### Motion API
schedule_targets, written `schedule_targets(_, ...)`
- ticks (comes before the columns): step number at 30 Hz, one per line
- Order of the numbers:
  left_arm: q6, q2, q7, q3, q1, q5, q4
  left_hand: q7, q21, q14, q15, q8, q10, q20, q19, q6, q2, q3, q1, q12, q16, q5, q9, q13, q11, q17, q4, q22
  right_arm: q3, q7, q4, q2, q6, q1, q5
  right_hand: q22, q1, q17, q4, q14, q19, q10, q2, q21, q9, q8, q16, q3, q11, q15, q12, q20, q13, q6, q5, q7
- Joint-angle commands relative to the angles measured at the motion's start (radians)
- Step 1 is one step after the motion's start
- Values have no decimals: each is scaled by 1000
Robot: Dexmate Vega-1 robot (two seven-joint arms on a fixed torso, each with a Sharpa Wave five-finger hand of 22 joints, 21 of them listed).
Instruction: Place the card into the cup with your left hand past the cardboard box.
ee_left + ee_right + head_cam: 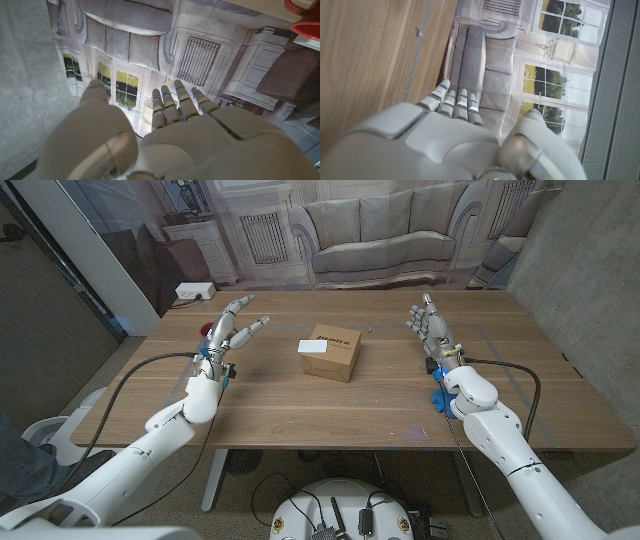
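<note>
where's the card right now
In the head view the white card lies on top of the cardboard box, at its left end, near the middle of the table. The left hand hovers open to its left.

Cardboard box (333,351) stands near middle of wooden table (300,415), w/ the card (313,347) lying on its top, at the left part. Left hand (232,327) is to the left of box, well apart; a cup (208,332) is just behind this hand (mostly hidden by it). Right hand (430,325) is to the right of box, also well apart.
</note>
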Motion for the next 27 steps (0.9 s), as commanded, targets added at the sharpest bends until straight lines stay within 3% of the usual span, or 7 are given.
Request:
schedule_targets(1,74,29,68,25,1,82,-33,-3,7,12,-82,5,15,-35,10,16,2,2,15,2,-2,0,5,4,-1,1,-10,2,-4,-5,8,6,3,4,-3,4,1,3,-1,8,12,10,3,-4,3,4,6,1,-2,0,7,-10,2,13,-1,-2)
schedule_targets(15,179,65,108,50,9,158,-94,-16,4,27,-97,9,38,-35,13,55,-10,6,48,-2,-7,0,4,3,-14,0,-32,2,-7,-1,20,10,12,9,-1,4,1,3,-2,11,17,12,4,-6,3,4,6,0,-1,2,7,-10,2,14,-1,-2)
schedule_targets(27,262,107,80,43,46,163,-176,-18,2,31,-97,4,46,-36,14,59,-16,6,58,-5,-9,0,4,3,-15,1,-38,2,-4,8,24,11,12,13,6,4,2,2,-3,11,19,14,5,-8,3,4,6,0,1,1,7,-10,2,15,-2,-1)
